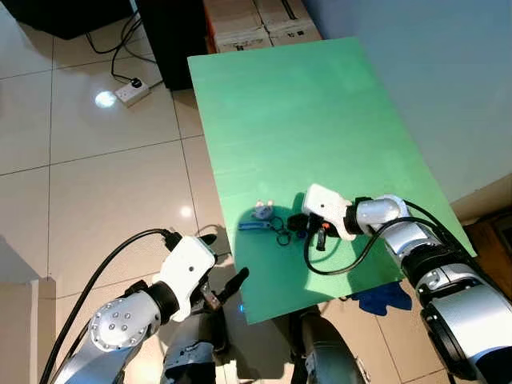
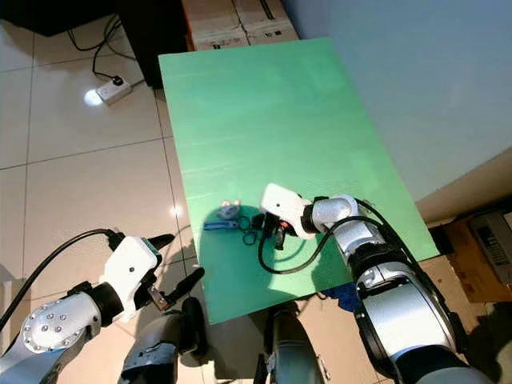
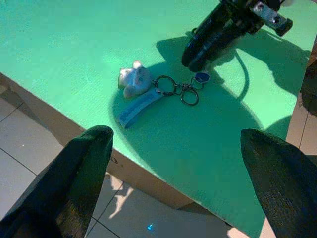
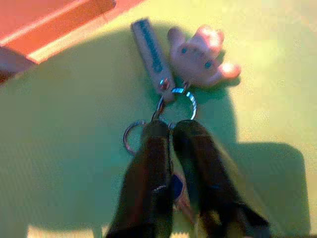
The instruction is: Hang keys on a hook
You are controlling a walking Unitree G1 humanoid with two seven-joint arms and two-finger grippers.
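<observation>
A bunch of keys lies near the front edge of the green table. It has a blue strap, a small pale animal charm and metal rings. My right gripper reaches in from the right. Its two black fingers are pressed almost together just above the rings, with a blue tag under them. My left gripper hangs open over the floor, just off the table's front left corner, its fingers spread wide and pointing at the keys.
A white power strip with cables lies on the tiled floor at the far left. Cardboard boxes and a dark cabinet stand behind the table. A blue wall runs along its right side. A blue cloth lies below the front edge.
</observation>
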